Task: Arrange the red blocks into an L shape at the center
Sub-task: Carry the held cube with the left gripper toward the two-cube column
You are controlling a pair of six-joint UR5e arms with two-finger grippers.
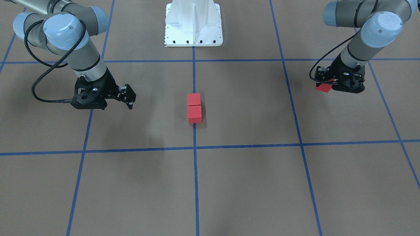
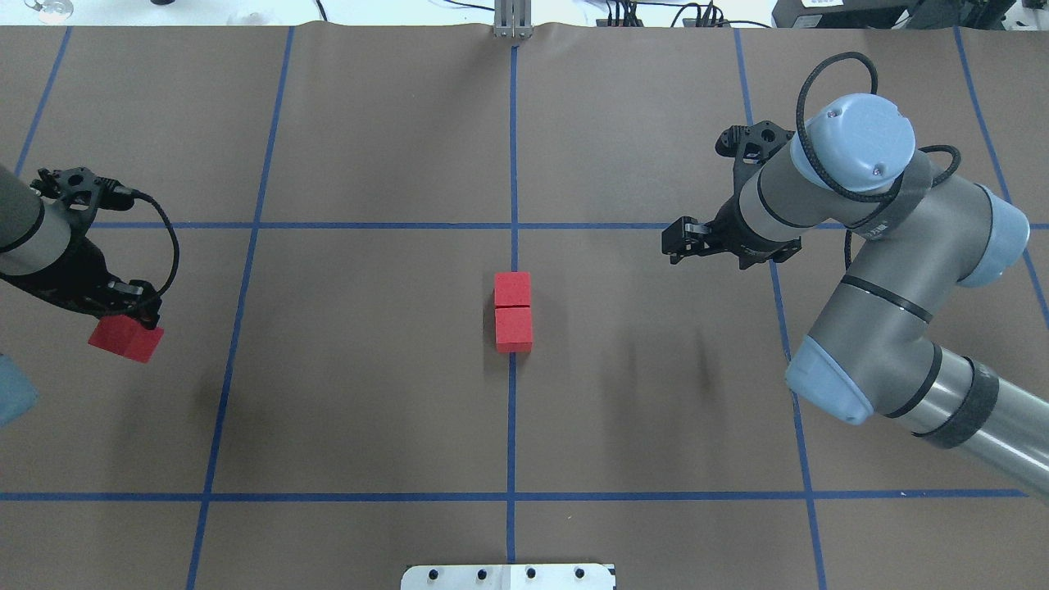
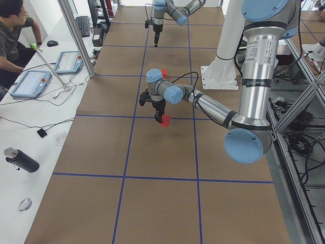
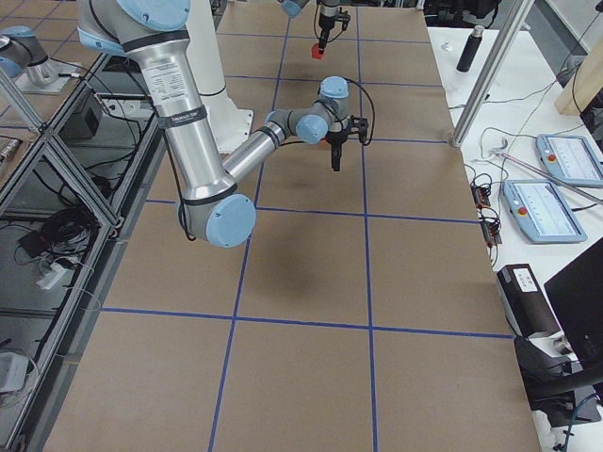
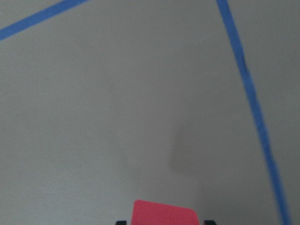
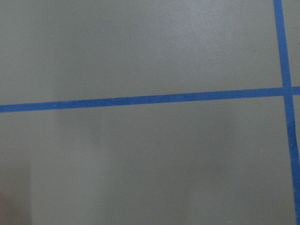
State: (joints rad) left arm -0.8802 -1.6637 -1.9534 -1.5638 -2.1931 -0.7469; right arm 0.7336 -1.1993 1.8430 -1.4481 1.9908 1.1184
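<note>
Two red blocks (image 2: 512, 289) (image 2: 514, 329) lie touching in a straight line on the centre grid line; in the front view they are one behind the other (image 1: 193, 99) (image 1: 194, 114). My left gripper (image 2: 131, 324) is shut on the third red block (image 2: 125, 338) and holds it above the table at the far left; it also shows in the front view (image 1: 324, 87) and at the bottom edge of the left wrist view (image 5: 164, 214). My right gripper (image 2: 674, 244) is open and empty, hovering right of the pair, about two-thirds of a grid square away.
Blue tape lines (image 2: 512, 426) divide the brown table into large squares. The white robot base (image 1: 193, 23) stands at the robot's edge of the table. An operator (image 3: 12, 35) sits at a side desk with tablets (image 3: 30, 81) and a bottle (image 3: 21, 160).
</note>
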